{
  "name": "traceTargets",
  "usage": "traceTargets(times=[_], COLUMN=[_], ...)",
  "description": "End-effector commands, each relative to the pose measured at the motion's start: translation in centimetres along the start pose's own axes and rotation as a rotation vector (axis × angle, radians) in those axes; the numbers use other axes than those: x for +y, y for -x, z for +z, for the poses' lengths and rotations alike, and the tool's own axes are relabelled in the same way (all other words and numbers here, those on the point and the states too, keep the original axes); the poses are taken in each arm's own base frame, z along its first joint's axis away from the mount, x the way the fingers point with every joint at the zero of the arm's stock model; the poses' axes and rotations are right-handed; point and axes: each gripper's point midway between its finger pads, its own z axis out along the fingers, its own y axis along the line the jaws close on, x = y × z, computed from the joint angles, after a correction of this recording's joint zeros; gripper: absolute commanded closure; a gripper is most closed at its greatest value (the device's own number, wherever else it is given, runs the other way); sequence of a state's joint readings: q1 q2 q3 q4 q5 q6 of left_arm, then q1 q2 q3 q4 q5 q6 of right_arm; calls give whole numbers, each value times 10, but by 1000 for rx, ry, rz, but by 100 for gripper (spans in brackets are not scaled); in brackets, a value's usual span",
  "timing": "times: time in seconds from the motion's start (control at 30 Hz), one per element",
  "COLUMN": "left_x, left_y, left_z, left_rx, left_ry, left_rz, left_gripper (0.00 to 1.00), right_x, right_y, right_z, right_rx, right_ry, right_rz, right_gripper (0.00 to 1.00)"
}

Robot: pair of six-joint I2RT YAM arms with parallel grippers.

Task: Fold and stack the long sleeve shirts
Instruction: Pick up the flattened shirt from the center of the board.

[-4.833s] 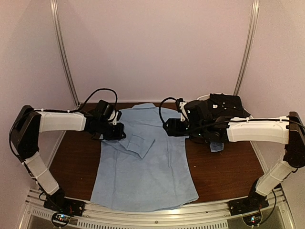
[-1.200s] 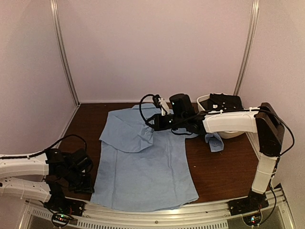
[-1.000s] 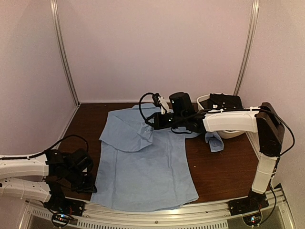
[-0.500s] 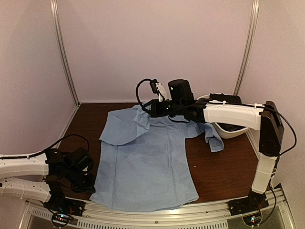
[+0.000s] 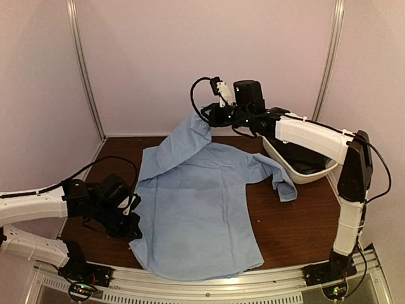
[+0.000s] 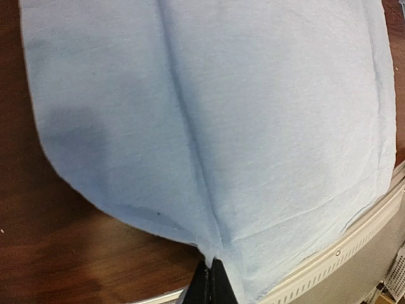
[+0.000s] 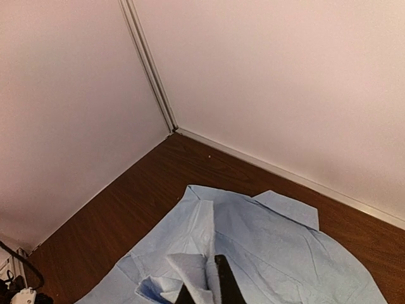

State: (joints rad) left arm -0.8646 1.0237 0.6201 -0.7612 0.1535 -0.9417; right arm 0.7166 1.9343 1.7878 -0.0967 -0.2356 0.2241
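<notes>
One light blue long sleeve shirt (image 5: 196, 209) is spread over the brown table (image 5: 297, 221). My right gripper (image 5: 211, 116) hangs high over the back of the table, shut on a bunched fold of the shirt's upper left part, which is drawn up like a tent. In the right wrist view the cloth (image 7: 285, 253) is pinched between the dark jaws of the right gripper (image 7: 202, 292), with the collar lying below. My left gripper (image 5: 135, 229) is shut on the shirt's lower-left edge. In the left wrist view the left gripper (image 6: 212, 282) nips the hem, and the shirt (image 6: 240, 126) stretches away from it.
A white oval tub (image 5: 302, 178) with dark contents stands at the back right under the right arm. One sleeve end (image 5: 286, 189) drapes beside it. The metal front rail (image 5: 253, 278) runs along the near edge. Pale walls close the back and both sides.
The right gripper has risen, pulling the shirt's upper part up with it. The left gripper has closed on the lower-left hem and shifted right, lifting that corner slightly.
</notes>
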Motion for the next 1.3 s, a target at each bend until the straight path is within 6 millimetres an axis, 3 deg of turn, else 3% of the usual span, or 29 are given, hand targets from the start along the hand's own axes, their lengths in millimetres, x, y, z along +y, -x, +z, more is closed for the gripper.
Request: traceTargets(times=[0.0,0.2,0.4,0.57,0.83,1.0,1.27], left_x=[-44,-74,-101,-114,-121,-126,-128], left_y=[15,14,9,3,-3,-10,-22], left_z=[0,17,36,54,60,60,53], left_rx=[-4,55,120,177,215,247,284], left_ry=[-113,-161,-183,-177,-210,-253,-315], left_rz=[204,326,453,524,565,587,622], left_gripper=[100,100,100,100,100,100,100], right_x=[-34,-66,-91,-108,-116,-119,-123], right_y=[13,23,19,21,23,22,35], right_z=[-6,-33,-53,-65,-84,-84,-91], right_rx=[-14,-36,-31,-31,-39,-34,-54], right_ry=[-86,-184,-268,-322,-377,-385,-403], right_rz=[-30,-30,-35,-34,-43,-41,-48], right_gripper=[100,100,100,100,100,100,100])
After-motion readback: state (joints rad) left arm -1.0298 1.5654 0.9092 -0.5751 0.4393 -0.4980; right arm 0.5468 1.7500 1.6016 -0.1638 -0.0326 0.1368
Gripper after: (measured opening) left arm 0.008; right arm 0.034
